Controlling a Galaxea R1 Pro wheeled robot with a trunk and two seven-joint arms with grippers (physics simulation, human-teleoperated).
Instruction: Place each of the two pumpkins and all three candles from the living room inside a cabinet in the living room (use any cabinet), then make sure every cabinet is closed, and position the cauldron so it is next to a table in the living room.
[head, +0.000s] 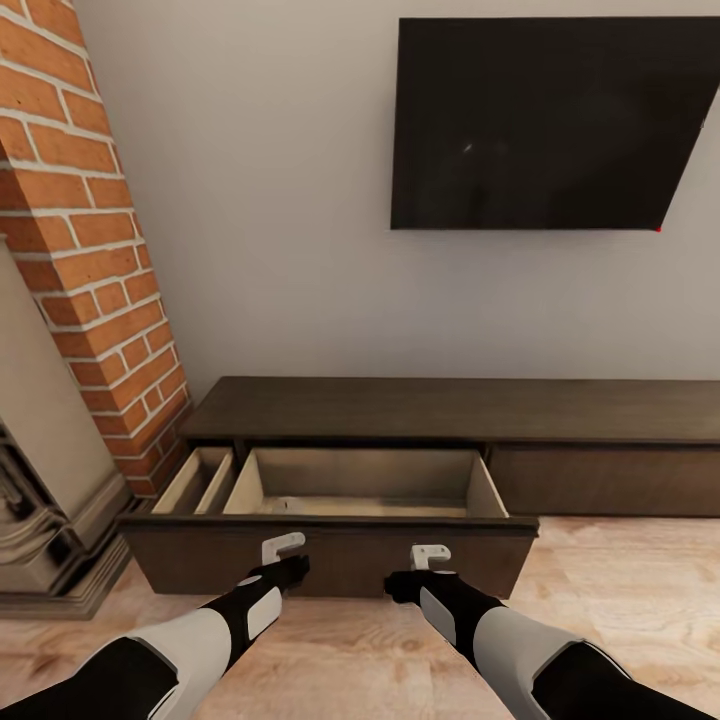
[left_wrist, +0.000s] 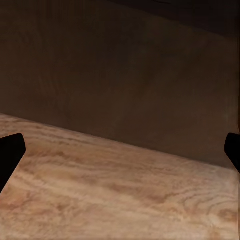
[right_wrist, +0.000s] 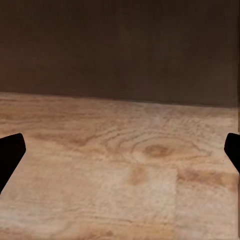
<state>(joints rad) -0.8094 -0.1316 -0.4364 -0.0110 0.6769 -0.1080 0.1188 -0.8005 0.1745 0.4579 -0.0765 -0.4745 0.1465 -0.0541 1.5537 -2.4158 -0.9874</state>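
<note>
The long dark brown cabinet (head: 450, 410) stands against the wall. Its left drawer (head: 365, 485) is pulled out, and something small shows at the bottom of its pale inside. A narrower compartment (head: 195, 480) sits at its left end. My left gripper (head: 283, 548) and right gripper (head: 430, 553) hover side by side just before the drawer's dark front panel (head: 340, 565). Both are open, with nothing between the fingers. The wrist views face that panel (left_wrist: 125, 75) (right_wrist: 120, 45) above the floor. Pumpkins, candles, cauldron and table are out of view.
A red brick column (head: 90, 250) and a pale stone fireplace surround (head: 40, 480) stand at the left, close to the drawer's corner. A black TV (head: 550, 120) hangs on the wall above the cabinet. Wooden floor (head: 620, 600) stretches to the right.
</note>
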